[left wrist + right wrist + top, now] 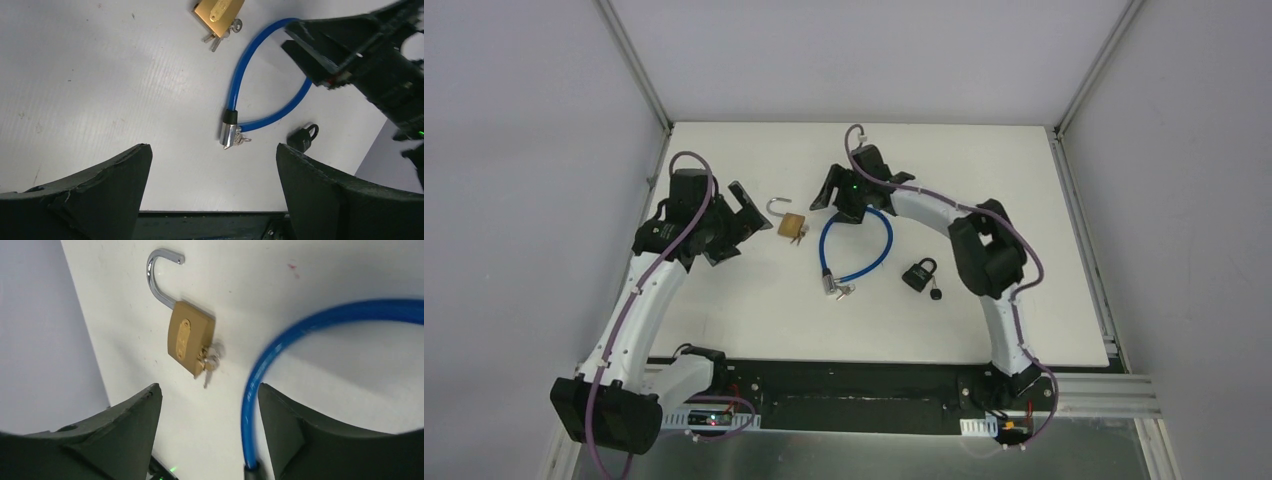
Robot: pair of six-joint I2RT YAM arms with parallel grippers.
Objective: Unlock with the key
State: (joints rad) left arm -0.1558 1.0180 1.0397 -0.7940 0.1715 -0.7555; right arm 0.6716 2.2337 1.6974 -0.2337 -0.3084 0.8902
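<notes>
A brass padlock lies on the white table with its steel shackle swung open and a key in its base. In the right wrist view the padlock lies ahead of my right gripper, which is open and empty. My right gripper hovers just right of the padlock, over the blue cable lock. My left gripper is open and empty, just left of the padlock. The padlock also shows in the left wrist view, far ahead of the left gripper.
The blue cable runs along the inner side of my right finger. Its silver lock head has keys in it. A small black padlock with a key lies further right. The table's near edge shows at the bottom of the left wrist view.
</notes>
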